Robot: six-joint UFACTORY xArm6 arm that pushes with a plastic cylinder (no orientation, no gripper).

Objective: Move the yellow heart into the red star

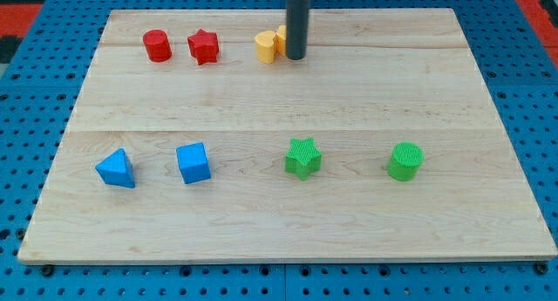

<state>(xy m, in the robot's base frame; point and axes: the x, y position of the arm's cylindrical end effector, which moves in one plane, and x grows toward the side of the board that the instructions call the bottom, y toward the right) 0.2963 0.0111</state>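
Yellow heart (266,47) lies near the board's (261,100) top edge, its orientation and long axis unclear, possibly lobes leftward. My tip (296,58) touches its right side, partly hiding another yellow block (282,34). Red star (203,46) sits apart, leftward.

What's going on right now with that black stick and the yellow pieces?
My tip against the right side of the yellow blocks; heart shape unclear. Red star apart to their left. Nothing between them.
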